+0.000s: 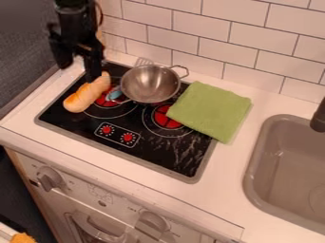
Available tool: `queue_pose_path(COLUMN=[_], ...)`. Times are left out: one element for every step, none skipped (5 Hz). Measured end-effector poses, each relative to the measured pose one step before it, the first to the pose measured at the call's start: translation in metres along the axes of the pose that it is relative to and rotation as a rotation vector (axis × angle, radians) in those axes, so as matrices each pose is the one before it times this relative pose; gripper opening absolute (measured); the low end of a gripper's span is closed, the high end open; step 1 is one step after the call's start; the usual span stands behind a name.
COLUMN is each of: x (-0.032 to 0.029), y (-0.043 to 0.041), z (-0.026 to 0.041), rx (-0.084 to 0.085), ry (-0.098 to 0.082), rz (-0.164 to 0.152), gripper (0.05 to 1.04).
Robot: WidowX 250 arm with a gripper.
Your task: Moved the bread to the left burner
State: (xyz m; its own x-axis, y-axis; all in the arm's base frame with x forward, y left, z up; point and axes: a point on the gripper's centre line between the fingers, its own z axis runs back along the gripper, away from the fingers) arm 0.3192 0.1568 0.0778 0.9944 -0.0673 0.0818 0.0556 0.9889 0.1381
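When looking toward eleven o'clock, see the black two-finger gripper point(78, 73) with fingers spread, one near the upper end of the toy bread loaf point(86, 95). Find that loaf (quite golden low down) at ten o'clock on the black cooktop point(152, 154), partly over the left burner point(107, 100). Note the two-handled metal pot point(151, 84) just left of twelve o'clock.

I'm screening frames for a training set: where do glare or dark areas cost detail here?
Camera view: pale, streaky reflections mottle the front right of the black stovetop; bright highlights sit in the metal pot; the black arm is so dark that its parts merge.
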Motion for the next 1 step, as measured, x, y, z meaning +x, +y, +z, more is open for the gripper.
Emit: queue_pose_path(x=[0.00247], y=[-0.00892], z=[0.01387], rx=[-0.0136], ry=[-0.0164], rz=[-0.0037], gripper=[1.000])
